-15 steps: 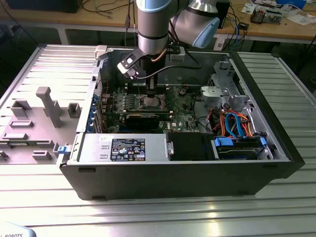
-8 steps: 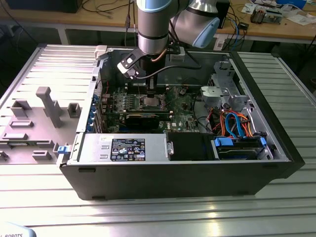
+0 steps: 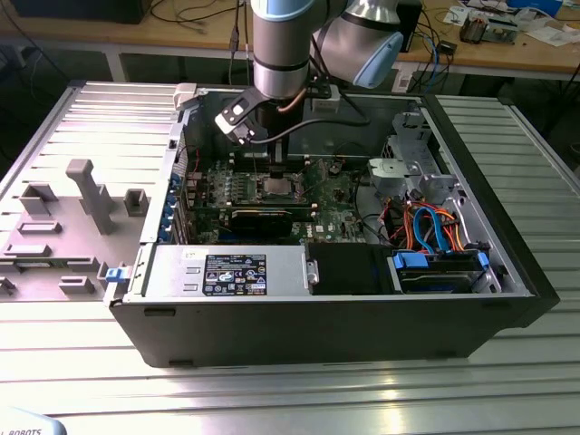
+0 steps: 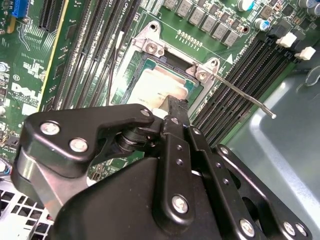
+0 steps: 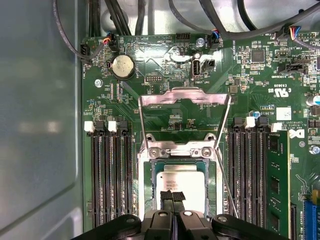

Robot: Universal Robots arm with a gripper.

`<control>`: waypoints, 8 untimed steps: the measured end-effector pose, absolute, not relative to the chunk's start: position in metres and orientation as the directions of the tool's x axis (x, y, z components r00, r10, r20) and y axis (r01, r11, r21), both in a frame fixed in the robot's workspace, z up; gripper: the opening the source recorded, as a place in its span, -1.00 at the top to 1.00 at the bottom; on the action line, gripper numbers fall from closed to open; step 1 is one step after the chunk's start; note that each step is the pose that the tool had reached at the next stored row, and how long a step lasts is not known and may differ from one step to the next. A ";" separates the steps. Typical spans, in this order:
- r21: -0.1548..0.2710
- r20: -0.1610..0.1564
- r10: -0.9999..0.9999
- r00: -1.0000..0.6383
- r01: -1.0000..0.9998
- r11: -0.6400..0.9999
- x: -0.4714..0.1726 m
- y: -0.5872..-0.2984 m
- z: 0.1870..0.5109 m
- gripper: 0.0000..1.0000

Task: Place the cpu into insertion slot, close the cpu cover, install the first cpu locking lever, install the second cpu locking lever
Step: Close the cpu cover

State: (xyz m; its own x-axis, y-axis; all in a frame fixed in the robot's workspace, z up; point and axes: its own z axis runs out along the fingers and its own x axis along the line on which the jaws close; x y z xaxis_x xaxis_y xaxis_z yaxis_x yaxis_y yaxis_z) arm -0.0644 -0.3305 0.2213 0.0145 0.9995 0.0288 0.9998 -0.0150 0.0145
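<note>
You have the gripper [image 5: 173,196] jaws together, tips seemingly touching the cpu [image 5: 193,181] | cpu lies flat in the insertion slot [image 5: 149,187] | cpu cover [image 5: 185,92] open, swung upward.

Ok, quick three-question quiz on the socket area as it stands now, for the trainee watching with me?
1. True or false: the cpu cover is closed down over the cpu.
2. Where does the cpu lie? A) in the insertion slot; B) on the metal table outside the case; C) in the air above the case.
3. Fill in: in the first wrist view, the tips of the gripper sit directly over the ____.

Key: 1 false, the cover stands flipped back, away from the socket; 2 A; 3 cpu.
</note>
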 end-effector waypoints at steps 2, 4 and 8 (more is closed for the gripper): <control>0.015 0.029 0.999 0.015 1.000 -0.015 -0.064 -0.330 0.222 0.79; 0.015 0.029 0.999 0.015 1.000 -0.015 -0.064 -0.330 0.222 0.79; 0.014 0.028 0.999 0.015 1.000 -0.015 -0.064 -0.331 0.223 0.79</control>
